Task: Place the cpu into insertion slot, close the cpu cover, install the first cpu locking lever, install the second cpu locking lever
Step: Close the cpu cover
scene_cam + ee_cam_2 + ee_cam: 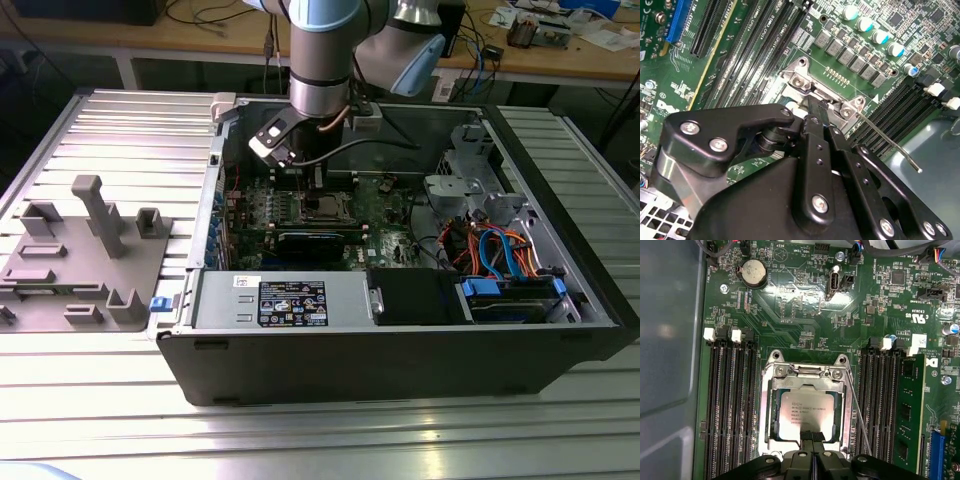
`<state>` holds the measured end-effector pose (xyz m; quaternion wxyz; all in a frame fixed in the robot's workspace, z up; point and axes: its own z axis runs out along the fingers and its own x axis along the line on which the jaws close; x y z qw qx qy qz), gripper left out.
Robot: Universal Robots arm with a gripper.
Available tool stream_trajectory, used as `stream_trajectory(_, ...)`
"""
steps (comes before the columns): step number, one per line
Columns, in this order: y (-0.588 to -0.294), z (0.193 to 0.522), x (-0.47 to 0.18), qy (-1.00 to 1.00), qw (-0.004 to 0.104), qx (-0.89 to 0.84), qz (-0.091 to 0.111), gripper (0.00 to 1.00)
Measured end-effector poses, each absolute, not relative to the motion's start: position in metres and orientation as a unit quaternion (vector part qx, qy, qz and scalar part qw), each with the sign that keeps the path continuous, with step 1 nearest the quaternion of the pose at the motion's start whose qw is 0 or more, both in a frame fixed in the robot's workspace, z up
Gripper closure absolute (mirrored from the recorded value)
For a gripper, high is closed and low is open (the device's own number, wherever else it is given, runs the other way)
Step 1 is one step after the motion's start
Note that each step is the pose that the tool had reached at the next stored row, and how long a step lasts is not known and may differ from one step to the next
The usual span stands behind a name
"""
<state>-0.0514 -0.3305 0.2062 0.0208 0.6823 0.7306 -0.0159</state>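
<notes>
The cpu (807, 412) lies flat in the insertion slot (764, 390), its silver-grey top showing through the window of the cpu cover (807, 384). The cover lies down over it. My gripper (812, 435) is shut, its two black fingertips pressed together at the cover's edge nearest the wrist. One thin wire locking lever (860, 420) stands raised along one side of the socket; in the second wrist view this lever (890, 142) sticks out free past the gripper (815, 104). In the exterior view the gripper (318, 180) hangs just above the socket (322, 207) inside the open computer case.
Long black memory slots (732, 410) flank the socket, with a green memory module (907, 410) on one side. A coin battery (753, 273) sits further off. The case holds a power supply (285, 300) and cabled drive bays (500, 250). A grey fixture (90, 250) stands at the exterior view's left.
</notes>
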Motion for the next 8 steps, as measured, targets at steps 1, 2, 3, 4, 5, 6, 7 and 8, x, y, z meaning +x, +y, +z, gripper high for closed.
stream_trajectory(1,-0.3304,0.2063,-0.0515,0.731,0.021,0.682,-0.016,0.89)
stream_trajectory(2,-0.3304,0.2064,-0.0515,0.731,0.021,0.682,-0.016,0.89)
stream_trajectory(3,-0.3304,0.2068,-0.0516,0.731,0.021,0.682,-0.016,0.89)
stream_trajectory(4,-0.3305,0.2074,-0.0516,0.731,0.021,0.682,-0.016,0.89)
stream_trajectory(5,-0.3305,0.2085,-0.0516,0.731,0.021,0.682,-0.016,0.89)
stream_trajectory(6,-0.3304,0.2091,-0.0518,0.731,0.021,0.682,-0.016,0.89)
stream_trajectory(7,-0.3304,0.2092,-0.0518,0.731,0.021,0.682,-0.016,0.89)
stream_trajectory(8,-0.3304,0.2094,-0.0518,0.731,0.021,0.682,-0.016,0.89)
